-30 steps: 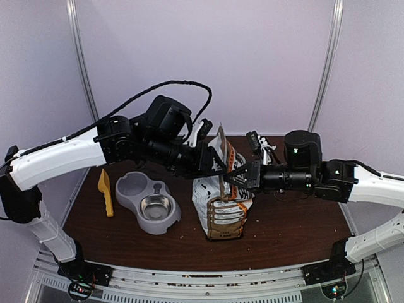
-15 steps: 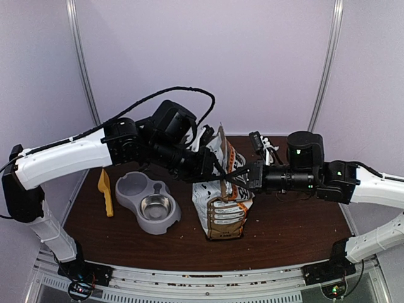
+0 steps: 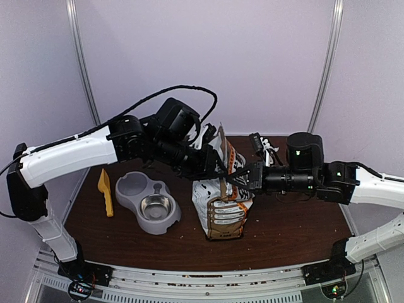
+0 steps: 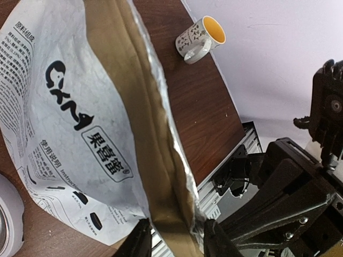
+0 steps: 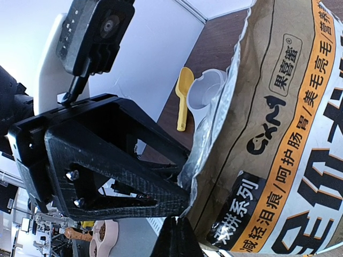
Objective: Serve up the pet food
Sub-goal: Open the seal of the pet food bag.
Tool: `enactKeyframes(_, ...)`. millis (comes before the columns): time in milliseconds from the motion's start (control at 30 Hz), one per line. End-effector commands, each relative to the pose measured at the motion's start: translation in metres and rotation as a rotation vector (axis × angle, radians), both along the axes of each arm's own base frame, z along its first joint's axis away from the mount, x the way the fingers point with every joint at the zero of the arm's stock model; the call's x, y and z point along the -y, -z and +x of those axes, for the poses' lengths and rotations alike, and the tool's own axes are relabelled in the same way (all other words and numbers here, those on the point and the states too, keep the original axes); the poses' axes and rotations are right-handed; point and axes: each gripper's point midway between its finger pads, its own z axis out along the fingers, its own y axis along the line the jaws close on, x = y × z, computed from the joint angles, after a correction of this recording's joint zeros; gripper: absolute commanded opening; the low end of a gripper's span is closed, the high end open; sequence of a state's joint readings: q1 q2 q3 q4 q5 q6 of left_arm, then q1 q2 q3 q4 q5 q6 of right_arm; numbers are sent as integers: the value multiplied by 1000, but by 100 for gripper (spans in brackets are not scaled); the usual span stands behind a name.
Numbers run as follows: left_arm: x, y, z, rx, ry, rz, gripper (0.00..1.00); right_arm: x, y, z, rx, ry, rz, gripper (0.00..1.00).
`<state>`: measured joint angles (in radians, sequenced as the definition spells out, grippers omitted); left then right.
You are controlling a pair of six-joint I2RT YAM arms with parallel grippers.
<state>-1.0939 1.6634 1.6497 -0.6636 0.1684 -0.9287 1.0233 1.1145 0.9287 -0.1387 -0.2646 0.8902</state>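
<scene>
**Colleague:** What sat closest to you on the bench (image 3: 284,233)?

**Me:** Nearest the arm bases I had a grey twin feeder (image 3: 126,201), with a steel bowl (image 3: 156,198) set in its nearer well. A yellow scoop (image 3: 105,192) lay just left of it, not touching, its handle pointing back toward me. Right of the feeder, about mid-bench, the bag (image 3: 221,214) stood upright, silver-white with orange-brown trim.

**Colleague:** And the arms?

**Me:** Both met at the top of that bag. My left pincer (image 4: 176,241) came in from the left and was closed narrow on the top edge. One finger was against the printed white face, the other against the silver lining. My right pincer (image 5: 177,234) came in from the right. It was closed all the way, nipping the silvery edge of the bag's mouth on its own side.

**Colleague:** Where was the pet food?

**Me:** I could see some brown kibble in a dish off the bench, in my right wrist view. The bag's mouth was pinched nearly flat, so its inside was hidden from me.

**Colleague:** Anything farther back?

**Me:** Beyond the bag, well apart from it, my left wrist camera showed a white patterned mug (image 4: 199,38) with a yellow inside on the bench. It stood upright. Behind everything was the pale lilac wall (image 3: 252,57).
</scene>
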Motion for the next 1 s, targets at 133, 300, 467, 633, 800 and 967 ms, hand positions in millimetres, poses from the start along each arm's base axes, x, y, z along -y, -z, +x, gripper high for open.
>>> enactKeyframes(133, 14, -3, 1, -4, 36, -33, 34, 4, 2, -3, 7, -1, -11, 0)
enactKeyframes(300, 14, 5, -1, -28, 40, -19, 29, 5, 1, -3, 13, 1, -14, 0)
enactKeyframes(467, 11, 14, -3, -50, 36, 3, 29, 5, 0, -3, 16, 1, -14, 0)
enactKeyframes(633, 10, 24, -7, -75, 52, 30, 29, 5, 4, -3, 15, -1, -29, 0)
enactKeyframes(800, 10, 31, -9, -91, 62, 50, 26, 5, 4, -2, 15, -2, -33, 0)
enactKeyframes(967, 10, 33, -10, -98, 67, 57, 22, 4, 4, -3, 16, -7, -31, 0)
